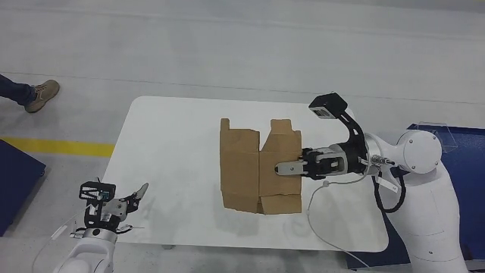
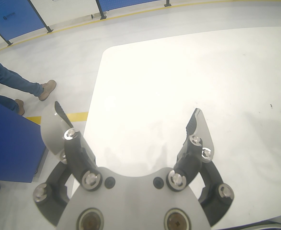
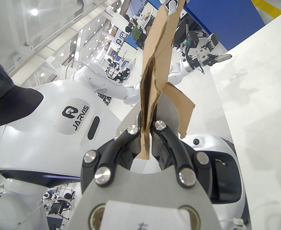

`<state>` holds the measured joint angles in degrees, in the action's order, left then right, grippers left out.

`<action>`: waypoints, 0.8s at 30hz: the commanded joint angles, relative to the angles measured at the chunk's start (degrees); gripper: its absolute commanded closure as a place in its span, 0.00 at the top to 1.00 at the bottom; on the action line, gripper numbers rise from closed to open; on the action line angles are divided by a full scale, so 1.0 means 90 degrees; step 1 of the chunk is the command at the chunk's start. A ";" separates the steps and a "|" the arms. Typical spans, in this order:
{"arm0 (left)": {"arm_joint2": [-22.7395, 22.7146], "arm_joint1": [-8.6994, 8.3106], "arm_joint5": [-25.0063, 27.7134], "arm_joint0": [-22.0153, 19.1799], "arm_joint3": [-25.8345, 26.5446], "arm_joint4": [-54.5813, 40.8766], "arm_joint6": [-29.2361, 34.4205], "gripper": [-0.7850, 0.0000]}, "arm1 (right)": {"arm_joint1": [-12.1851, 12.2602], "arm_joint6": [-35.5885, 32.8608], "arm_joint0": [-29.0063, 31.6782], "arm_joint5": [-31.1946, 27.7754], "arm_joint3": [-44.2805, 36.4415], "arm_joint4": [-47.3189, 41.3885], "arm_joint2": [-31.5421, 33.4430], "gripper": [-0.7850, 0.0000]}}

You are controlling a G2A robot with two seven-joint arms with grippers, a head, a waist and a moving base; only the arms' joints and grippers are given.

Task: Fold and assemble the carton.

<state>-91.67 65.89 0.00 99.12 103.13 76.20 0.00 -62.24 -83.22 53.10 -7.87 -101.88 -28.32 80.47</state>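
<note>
Brown corrugated board of the carton (image 1: pixel 258 171) meets the right wrist camera edge-on, so its faces are hidden there and its layers are hard to separate. Whether it touches the bench (image 1: pixel 167 133) cannot be told. From above it is flattened, two panels side by side with short flaps, one bent outward. The right claw (image 1: pixel 282 168) is clamped on its edge. The left claw (image 2: pixel 128 112), jaws spread and holding nothing, hangs well apart from it.

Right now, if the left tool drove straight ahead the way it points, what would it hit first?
Probably just the bare table: the open left tool points across it, with the carton off to the side of that line. Depth is unclear.
</note>
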 commanded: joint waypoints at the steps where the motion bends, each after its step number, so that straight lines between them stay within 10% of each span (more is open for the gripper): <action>1: 0.0000 0.0000 0.0000 0.0000 0.0000 0.0000 0.0000 1.00 | 0.0000 0.0000 0.0000 0.0000 0.0000 0.0000 0.0000 0.00; 11: 0.0000 0.0000 0.0000 0.0000 0.0000 0.0000 0.0000 1.00 | -0.0017 -0.0014 0.0109 0.0459 0.0668 -0.1304 -0.0106 0.00; 24: 0.0000 0.0000 0.0000 0.0000 0.0000 0.0000 0.0000 1.00 | -0.0576 0.0963 0.0210 0.4178 0.1598 -0.7866 -0.2126 0.00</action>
<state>-91.67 65.89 0.00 99.12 103.13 76.20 0.00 -67.11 -77.92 54.81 25.88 -87.18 -91.72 62.91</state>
